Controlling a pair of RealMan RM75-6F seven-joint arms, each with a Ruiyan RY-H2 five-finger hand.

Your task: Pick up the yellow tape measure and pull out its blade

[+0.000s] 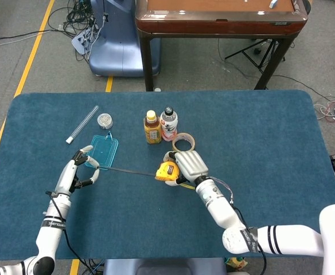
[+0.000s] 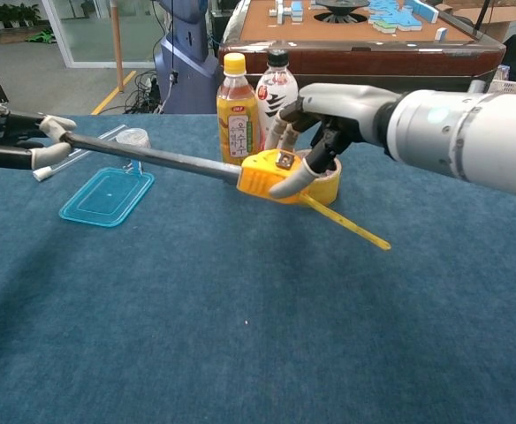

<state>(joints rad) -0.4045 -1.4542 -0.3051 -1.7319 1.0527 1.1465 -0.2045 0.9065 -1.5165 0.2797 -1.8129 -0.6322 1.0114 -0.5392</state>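
Your right hand (image 1: pixel 186 164) is gripping the yellow tape measure (image 2: pixel 262 174) above the middle of the counter (image 1: pixel 259 132), just in front of the roll of tape (image 1: pixel 180 140) and the two bottles (image 2: pixel 254 102). Your left hand (image 1: pixel 76 172) is pinching the tip of the blade (image 2: pixel 147 156), which is stretching taut between both hands. A yellow strap seems to be trailing from the case.

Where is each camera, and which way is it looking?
Head view: up high, looking down on the blue table; both arms show, the left hand holding the blade tip, the right hand holding the yellow tape measure.
Chest view: low, looking forward across the table; left hand at the left edge, right hand and its forearm.
Both share the hands, tape measure, drawn-out blade and two bottles.
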